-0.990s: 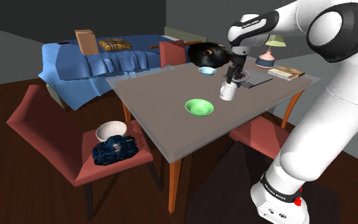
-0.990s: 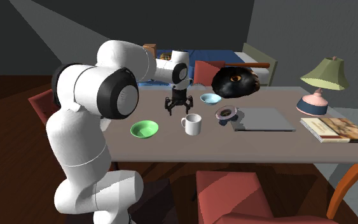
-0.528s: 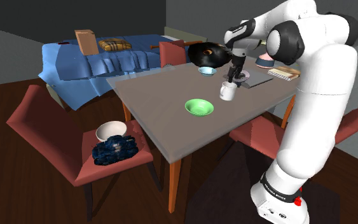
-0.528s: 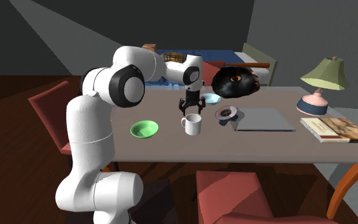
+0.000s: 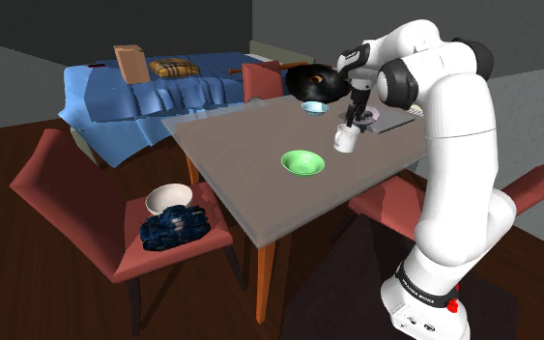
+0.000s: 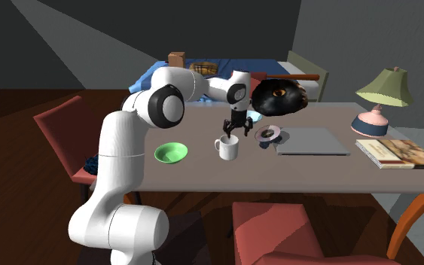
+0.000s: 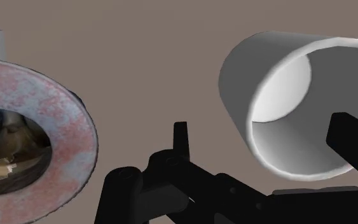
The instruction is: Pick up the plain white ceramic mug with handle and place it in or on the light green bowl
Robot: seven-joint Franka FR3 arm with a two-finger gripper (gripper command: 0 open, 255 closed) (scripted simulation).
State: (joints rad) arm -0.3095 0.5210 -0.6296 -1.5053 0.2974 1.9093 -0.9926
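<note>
In the shoulder view, the tool (image 5: 355,122) hung just above the white mug (image 5: 345,141), which stood upright on the brown worktop (image 5: 241,164), near the light green bowl (image 5: 302,162) but apart from it. The second exterior view put the tool over the mug's rim. In the wrist view, the fingers (image 7: 181,135) stood wide apart, one outside the mug's wall, the other across its mouth, clasping nothing.

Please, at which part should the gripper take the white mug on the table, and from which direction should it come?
Probably the rim wall, from straight above: the mug stands upright, mouth open upward, so one finger can go inside and one outside, away from the handle. The open gripper hangs above it.
</note>
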